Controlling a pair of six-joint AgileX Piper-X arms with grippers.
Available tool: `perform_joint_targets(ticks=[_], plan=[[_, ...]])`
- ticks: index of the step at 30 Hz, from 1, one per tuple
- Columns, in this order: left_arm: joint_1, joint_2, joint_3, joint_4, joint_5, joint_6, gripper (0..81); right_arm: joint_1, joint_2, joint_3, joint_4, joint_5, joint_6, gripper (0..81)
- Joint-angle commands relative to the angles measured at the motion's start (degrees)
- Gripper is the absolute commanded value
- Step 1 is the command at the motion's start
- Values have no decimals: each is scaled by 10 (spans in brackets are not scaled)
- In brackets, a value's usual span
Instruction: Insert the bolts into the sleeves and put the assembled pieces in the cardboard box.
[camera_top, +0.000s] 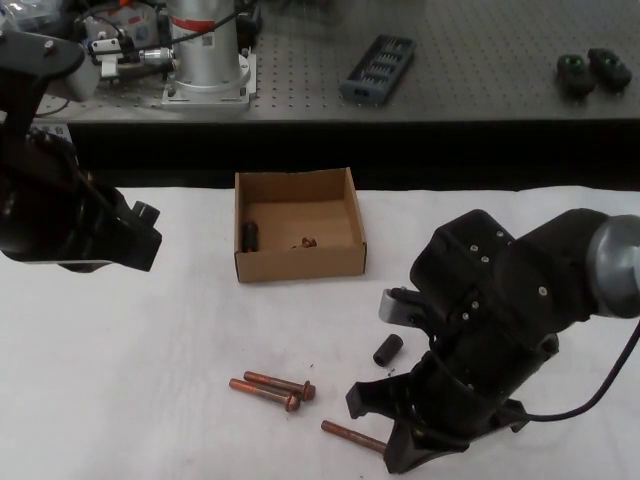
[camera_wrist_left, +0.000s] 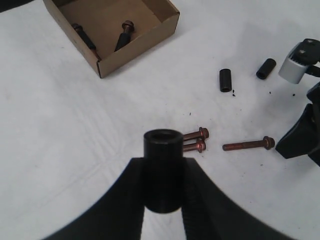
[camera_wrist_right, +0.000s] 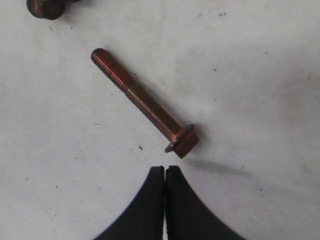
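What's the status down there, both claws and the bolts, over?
Left gripper shut on a sleeve. Right gripper shut, empty, by the head of a loose bolt. Two more bolts lie together. Two assembled pieces in the cardboard box.

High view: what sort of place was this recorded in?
Probably a lab: a perforated breadboard table at the back, a metal post on it, and a white-covered bench with bolts and a cardboard box.

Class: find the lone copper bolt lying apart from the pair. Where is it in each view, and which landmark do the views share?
High view: lone bolt low in the picture, right of the bolt pair.
Left wrist view: lone bolt beyond the held sleeve, beside the bolt pair.
Right wrist view: lone bolt, head toward the shut right gripper.
Shared landmark: the bolt pair.
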Motion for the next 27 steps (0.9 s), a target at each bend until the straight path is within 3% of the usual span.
perform_joint_targets(ticks=[1,10,27], plan=[[1,-6,-2,-7,5,-5,6,11,-1,-6,-3,-4,-7,19],[1,-6,-2,-7,5,-5,6,12,6,-6,-48,-21,47,19],[1,-6,-2,-7,5,-5,6,-7,27,-6,-29,-38,41,19]])
